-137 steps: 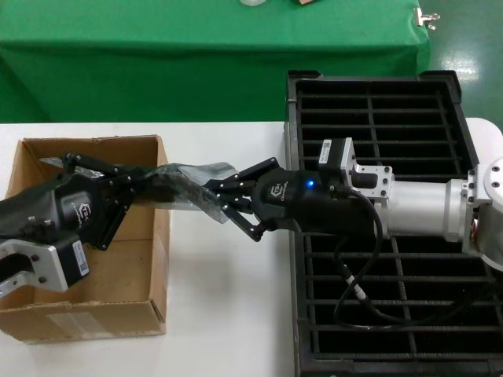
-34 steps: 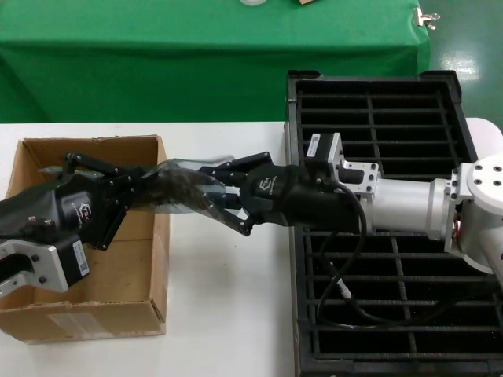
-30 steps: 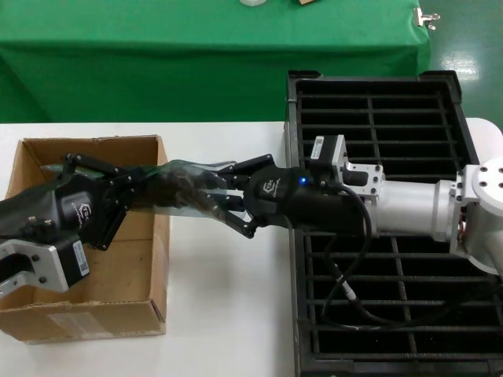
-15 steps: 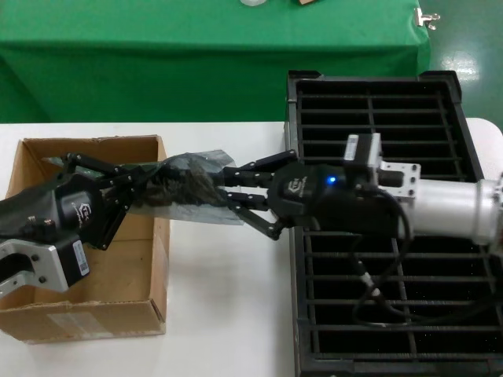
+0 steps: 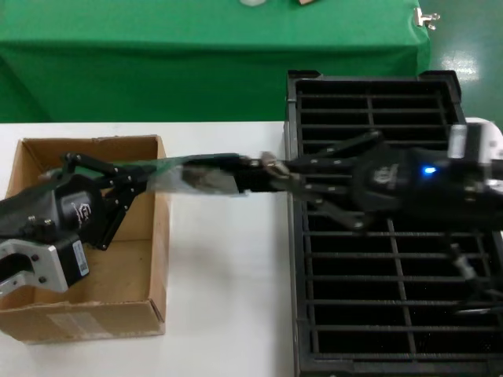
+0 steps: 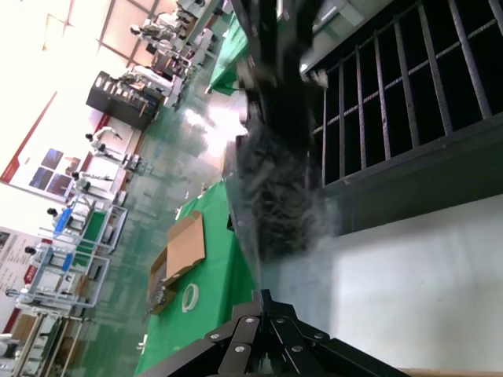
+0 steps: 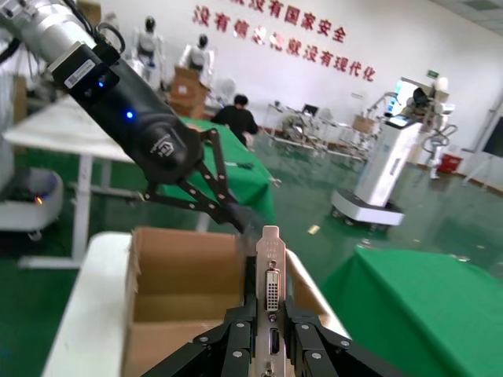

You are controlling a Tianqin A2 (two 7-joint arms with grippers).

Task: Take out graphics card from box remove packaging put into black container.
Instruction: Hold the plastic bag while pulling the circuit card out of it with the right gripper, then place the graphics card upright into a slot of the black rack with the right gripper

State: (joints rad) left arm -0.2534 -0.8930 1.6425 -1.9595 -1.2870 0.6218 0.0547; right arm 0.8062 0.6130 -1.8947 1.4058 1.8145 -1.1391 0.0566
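My left gripper stays over the brown box, shut on one end of the crinkly grey packaging. The bag stretches out level toward the black container. My right gripper hovers over the container's left edge, shut on the graphics card at its silver bracket end. In the right wrist view the bracket with its white port stands upright between the shut fingers, with the box behind. The left wrist view shows the packaging running from my left gripper to the container.
The box and container stand on a white table, with bare surface between them. A green-draped table runs along the back. The box holds nothing else that I can see.
My right gripper has pulled right, from beside the box to above the container, drawing the card with it. The packaging has stretched out flatter. The left gripper has held still.
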